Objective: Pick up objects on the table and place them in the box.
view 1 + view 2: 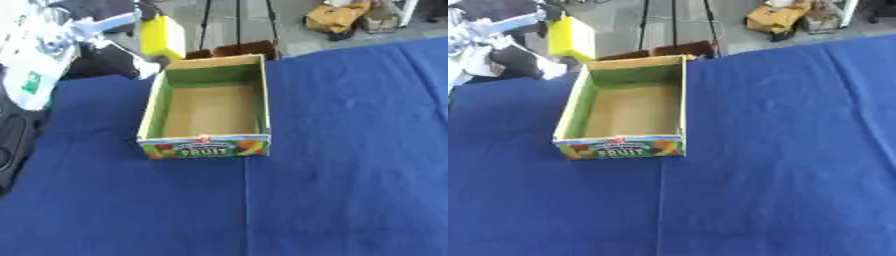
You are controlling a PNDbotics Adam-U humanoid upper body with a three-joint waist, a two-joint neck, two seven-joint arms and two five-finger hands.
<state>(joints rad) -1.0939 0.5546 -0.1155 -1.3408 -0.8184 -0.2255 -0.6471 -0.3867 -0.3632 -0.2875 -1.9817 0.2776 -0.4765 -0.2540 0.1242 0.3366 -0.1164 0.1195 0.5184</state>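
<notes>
Open cardboard box [208, 108] mid-table on the blue cloth [350, 190], printed fruit panel facing the camera, green inner walls, bare brown floor, nothing inside visible. Up and to the left of the box's far-left corner: left hand [140, 20] raised above table level, carrying a yellow block-like object [163, 36] (grip looks like fingers closed over its top edge, though blurred, so exact finger wrap hard to read). Yellow object hanging just outside the box's far-left corner, clear of the rim, not over the opening yet. Right hand nowhere in either view. Judged step: transport to drop-off, release not begun. To do it well: carry rightward and toward the camera until centred over the brown floor, not over the left wall; keep height above the rim while crossing (a clip on the thin wall could shove the light box across the cloth); lower inside the walls before opening the fingers; release low so nothing bounces out. Beyond the box's far edge: brown flap or second carton [238, 49], floor clutter further back. White-and-green left arm left of the box, carrying the yellow object.
</notes>
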